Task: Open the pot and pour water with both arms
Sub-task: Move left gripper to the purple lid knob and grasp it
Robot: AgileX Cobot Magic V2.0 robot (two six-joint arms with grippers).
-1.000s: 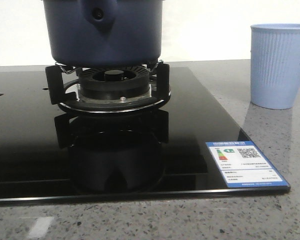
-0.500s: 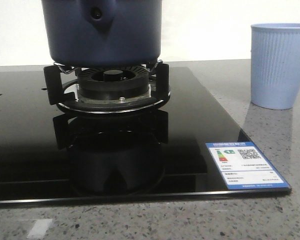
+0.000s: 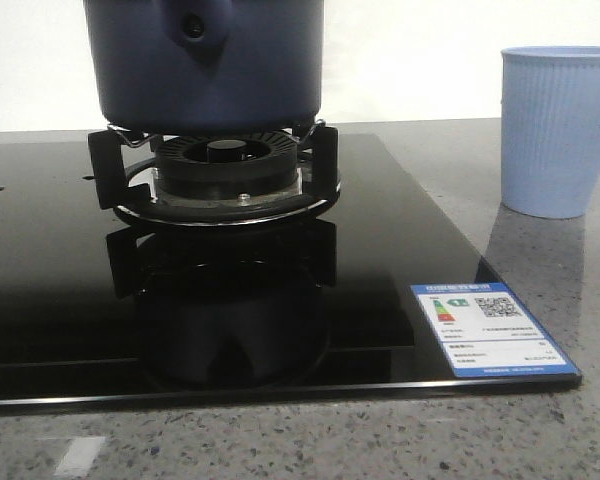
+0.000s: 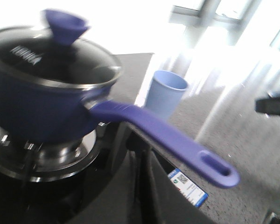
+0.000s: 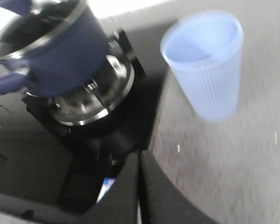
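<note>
Two tools, one pot [image 3: 205, 65], one cup [image 3: 558, 130]

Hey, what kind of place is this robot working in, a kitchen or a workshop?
Most likely a kitchen counter, or a mock-up of one. A dark blue pot sits on a gas burner set in a black glass cooktop, which lies in a speckled stone countertop. A light blue ribbed cup stands beside it.
</note>
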